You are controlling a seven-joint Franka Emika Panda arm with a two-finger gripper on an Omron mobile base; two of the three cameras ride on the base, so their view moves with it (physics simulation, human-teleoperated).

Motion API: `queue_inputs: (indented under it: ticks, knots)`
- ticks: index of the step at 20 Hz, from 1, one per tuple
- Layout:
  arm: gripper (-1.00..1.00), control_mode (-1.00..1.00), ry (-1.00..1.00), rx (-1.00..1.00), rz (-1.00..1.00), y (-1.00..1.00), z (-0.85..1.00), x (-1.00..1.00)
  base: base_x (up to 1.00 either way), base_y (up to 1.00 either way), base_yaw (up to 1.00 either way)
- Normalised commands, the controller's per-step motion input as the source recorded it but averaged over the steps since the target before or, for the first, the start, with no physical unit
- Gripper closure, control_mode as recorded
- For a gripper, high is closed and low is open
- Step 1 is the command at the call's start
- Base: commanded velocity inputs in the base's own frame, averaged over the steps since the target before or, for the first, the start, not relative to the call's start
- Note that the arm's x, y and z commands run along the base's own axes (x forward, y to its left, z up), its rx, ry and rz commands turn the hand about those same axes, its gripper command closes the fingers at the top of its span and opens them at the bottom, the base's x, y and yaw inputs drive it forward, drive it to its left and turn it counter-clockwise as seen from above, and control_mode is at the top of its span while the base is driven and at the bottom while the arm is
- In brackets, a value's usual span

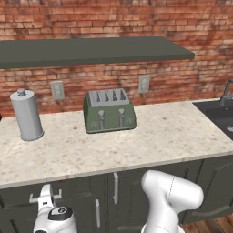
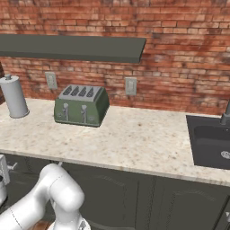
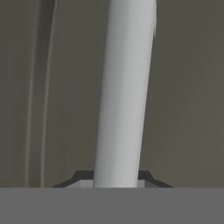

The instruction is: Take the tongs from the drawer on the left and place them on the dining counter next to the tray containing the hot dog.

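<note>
The toaster (image 1: pixel 109 110) sits on the surface (image 1: pixel 150 141) against the brick wall (image 1: pixel 113 18), canister (image 1: pixel 27 114) to its left, sink (image 2: pixel 211 141) far right. A shelf (image 1: pixel 91 51) hangs above. Below the surface's front edge, the pincer (image 1: pixel 45 196) meets the drawer (image 1: pixel 68 193) handle (image 3: pixel 124 92).

Arm bent low, gripper clamped at lower left.
In the left base view the gripper (image 1: pixel 45 196) sits lower left, fingers closed on the drawer handle (image 1: pixel 44 198); the white elbow bulges at bottom centre.
</note>
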Motion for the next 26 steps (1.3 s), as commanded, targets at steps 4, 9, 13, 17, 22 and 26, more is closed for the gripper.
queue_inputs:
  ticks: [4, 9, 13, 17, 22, 26]
  knots:
    - [1.0, -1.0, 0.0, 0.0, 0.0, 0.0, 0.0, -0.19, 0.0, 0.0, 0.0]
    - [1.0, -1.0, 0.0, 0.0, 0.0, 0.0, 0.0, -0.23, 0.0, 0.0, 0.0]
    - [1.0, -1.0, 0.0, 0.0, 0.0, 0.0, 0.0, -0.19, 0.0, 0.0, 0.0]
    - [1.0, -1.0, 0.0, 0.0, 0.0, 0.0, 0.0, -0.19, 0.0, 0.0, 0.0]
    - [1.0, -1.0, 0.0, 0.0, 0.0, 0.0, 0.0, -0.27, 0.0, 0.0, 0.0]
    - [1.0, -1.0, 0.0, 0.0, 0.0, 0.04, 0.0, -0.34, 0.0, 0.0, 0.0]
